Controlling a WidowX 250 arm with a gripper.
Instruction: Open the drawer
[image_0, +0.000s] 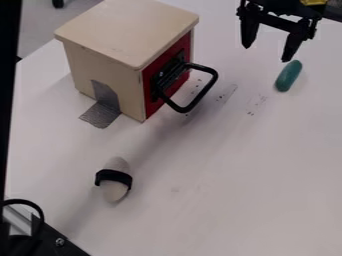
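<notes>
Determine the position of the handle relative to the gripper before any motion. The gripper (268, 51) is located above the far right part of the table (234, 175), with its two fingers spread wide and nothing between them. The black loop handle (203, 93) lies to the left of the gripper and nearer the viewer, well apart from it. It projects from the red drawer front (151, 75) of the cream cabinet (127, 30), which stands near the table's far left edge. The outer bar of the handle is its long axis: it slants from far right to near left, roughly parallel to the red front. The finger spread appears roughly crosswise to this bar, so little rotation should be required. Judged next step: move the gripper leftward and toward the viewer, lower it until the fingers straddle the outer bar, then pull away from the red front, toward the right of the view. Caution: insufficient lateral travel may set the fingers down outside the loop. The drawer appears to be fully closed; its contents cannot be determined. A strip of grey tape (105, 104) runs from the cabinet side onto the table. A green oblong object (288, 76) lies just beside the gripper, toward the table's right side. A pale oval object (115, 180) with a black band (113, 175) lies toward the near left corner.
</notes>
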